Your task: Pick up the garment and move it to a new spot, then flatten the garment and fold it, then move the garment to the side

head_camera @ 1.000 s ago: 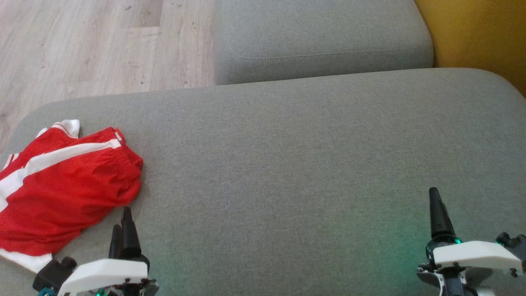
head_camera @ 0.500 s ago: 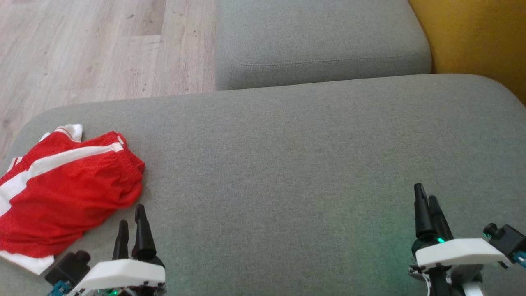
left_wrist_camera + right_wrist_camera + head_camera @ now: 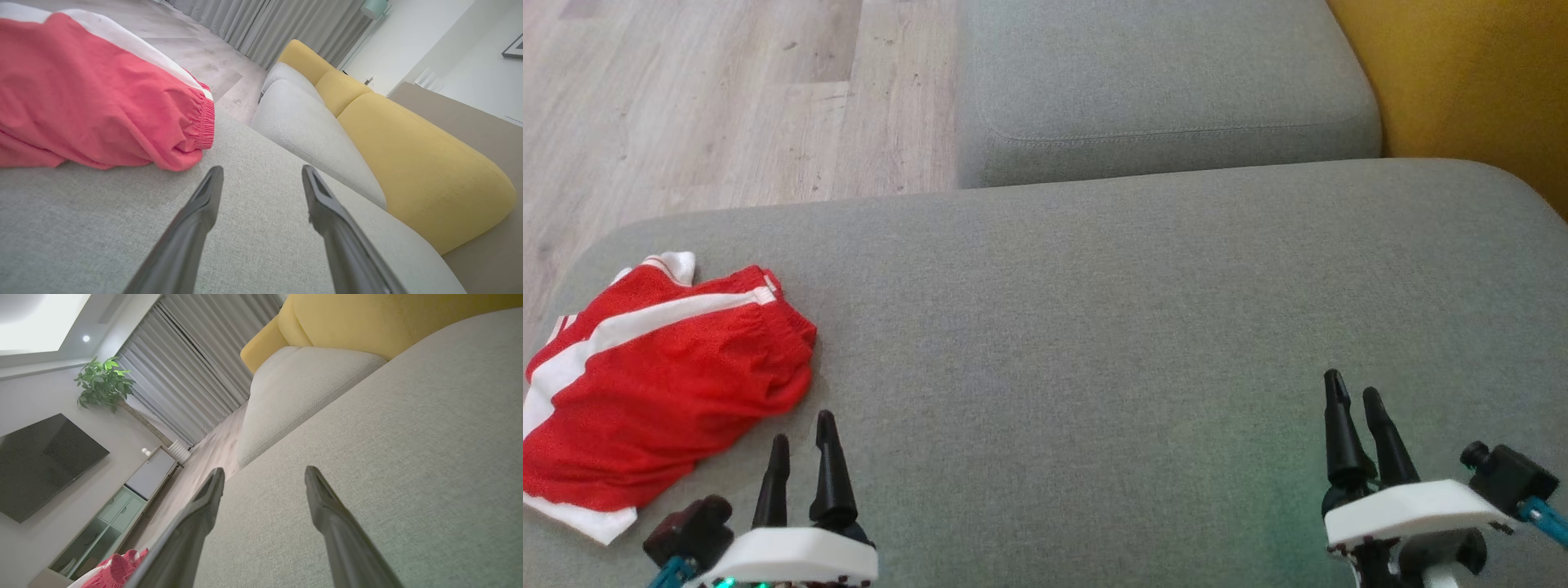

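Red mesh with white side stripes, the garment (image 3: 662, 392) lies bunched at the left end of the grey sofa seat (image 3: 1094, 327), close to the rounded corner where the seat drops to the wooden floor (image 3: 686, 106). It looks heaped rather than folded, so I judge the step in hand to be the first pick-up.

To do that well, the nearer arm should lead. The left tool (image 3: 803, 429) sits just beside the garment's near edge, apart from it and pointing past it. It needs to swing toward the gathered elastic waistband (image 3: 206, 122), which bulges up off the seat and offers the firmest bite. Coming down with one finger either side of that ridge, pressing lightly into the cushion before closing, should catch both layers and not just skim the top one. The lift should be high enough that the trailing leg clears the seat, then carry the garment toward the open middle — plenty of bare fabric there for spreading it flat.

Both tools are spread wide and hold nothing — each wrist view shows bare seat between the two fingers. The right tool (image 3: 1352, 385) hovers over the seat's right end, well apart from the garment.
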